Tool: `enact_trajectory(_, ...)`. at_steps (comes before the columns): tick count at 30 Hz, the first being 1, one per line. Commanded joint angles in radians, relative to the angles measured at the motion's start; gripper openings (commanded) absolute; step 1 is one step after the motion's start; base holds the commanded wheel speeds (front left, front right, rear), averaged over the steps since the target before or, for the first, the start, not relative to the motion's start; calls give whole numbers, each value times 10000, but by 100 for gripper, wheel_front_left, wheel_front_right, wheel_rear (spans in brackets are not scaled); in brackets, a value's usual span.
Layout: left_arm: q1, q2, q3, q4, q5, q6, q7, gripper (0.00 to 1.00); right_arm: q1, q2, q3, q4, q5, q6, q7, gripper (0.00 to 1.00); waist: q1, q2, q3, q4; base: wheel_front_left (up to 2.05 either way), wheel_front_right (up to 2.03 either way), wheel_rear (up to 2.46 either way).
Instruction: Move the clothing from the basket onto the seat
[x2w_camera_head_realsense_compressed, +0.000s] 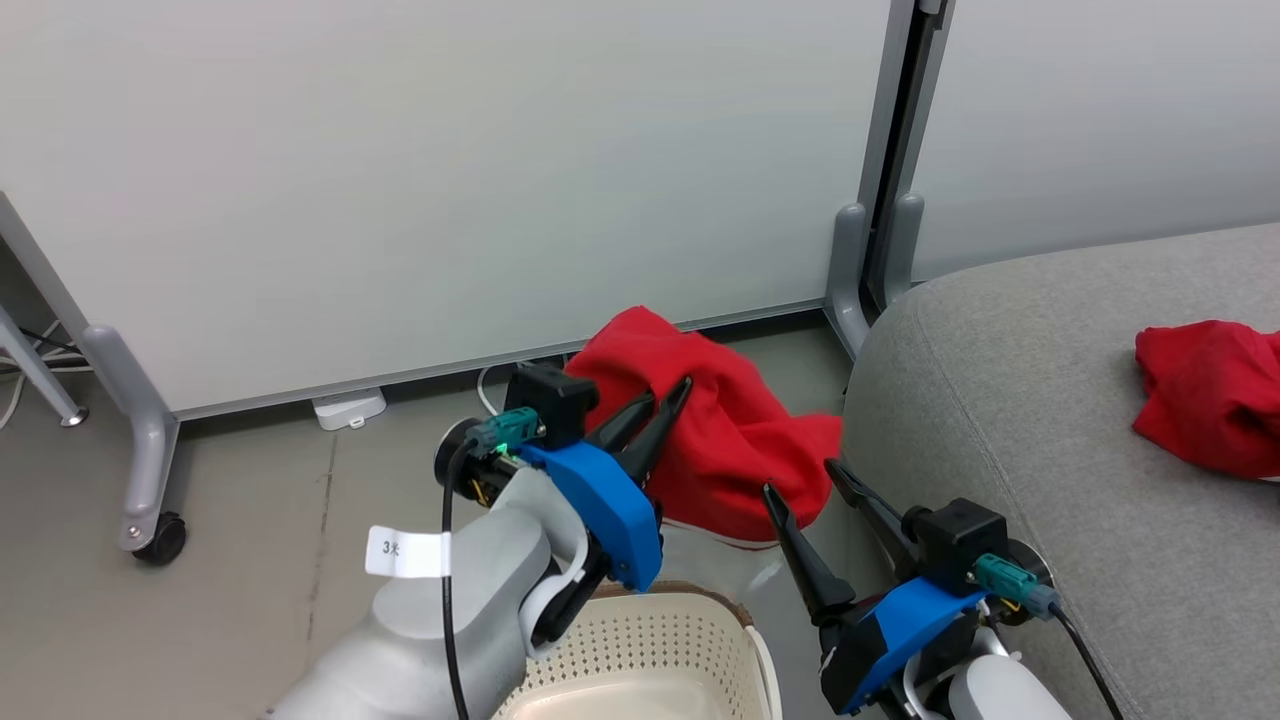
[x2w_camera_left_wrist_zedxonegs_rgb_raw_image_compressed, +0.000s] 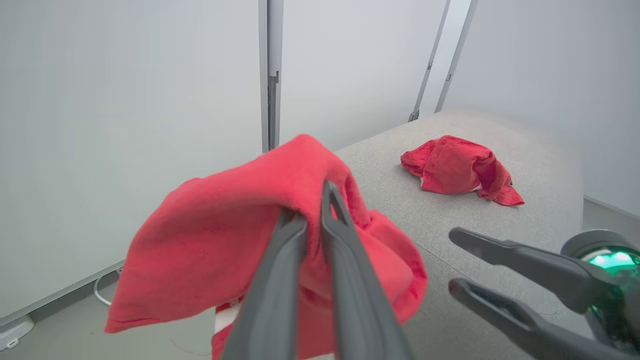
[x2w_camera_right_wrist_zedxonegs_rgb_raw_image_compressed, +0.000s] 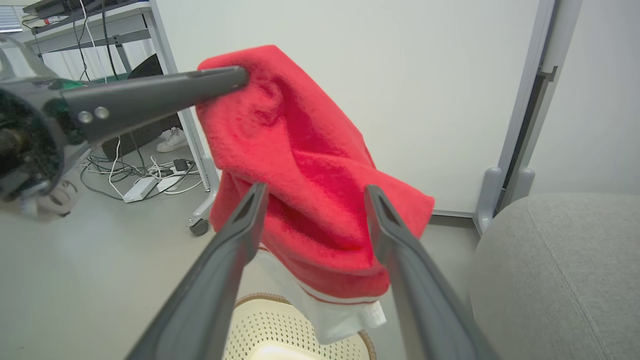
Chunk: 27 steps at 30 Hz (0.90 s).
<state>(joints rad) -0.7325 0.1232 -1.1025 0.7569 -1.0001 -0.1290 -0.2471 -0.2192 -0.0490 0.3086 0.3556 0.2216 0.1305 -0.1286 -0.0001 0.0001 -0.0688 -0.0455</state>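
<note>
The red garment is hanging in the air just above the basket, to the left of the seat, with a white panel and a thin red stripe dangling at its lower edge, so it is probably the shorts. It is looking soft, limp and light, draping in loose folds and sagging under its own weight. It is not likely to slip much, but only a bunched fold near the top is giving a sure hold, and the trailing hem is likely to catch on the basket rim. The left claw is pinching exactly such a fold, its fingers pressed nearly together on the cloth. The right claw is standing spread wide just beside the garment's lower right corner, holding nothing. The other red garment is lying crumpled on the seat, far to the right. No lettering is showing on either garment. A white tag on the left forearm is showing a "3" followed by a small mark too small to read.
</note>
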Motion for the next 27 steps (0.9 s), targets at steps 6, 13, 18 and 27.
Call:
enact_trajectory(6,-437,34,-156,26,-39,-17,-101,0,199,-26,57,-145,7,3,93,100,1,-1,-20,33,0,0,0)
enact_trajectory(13,-410,5,-346,116,-197,-17,-116,0,224,-26,78,-190,27,3,129,100,1,-1,8,2,0,0,0)
enact_trajectory(18,-521,-32,-495,160,-274,-17,-135,0,235,-26,126,-187,44,5,144,100,1,-1,45,-16,0,0,0)
enact_trajectory(27,-555,-57,-664,186,-404,-18,-154,0,-3,-27,378,1,-11,5,288,100,1,-1,143,-41,0,0,0)
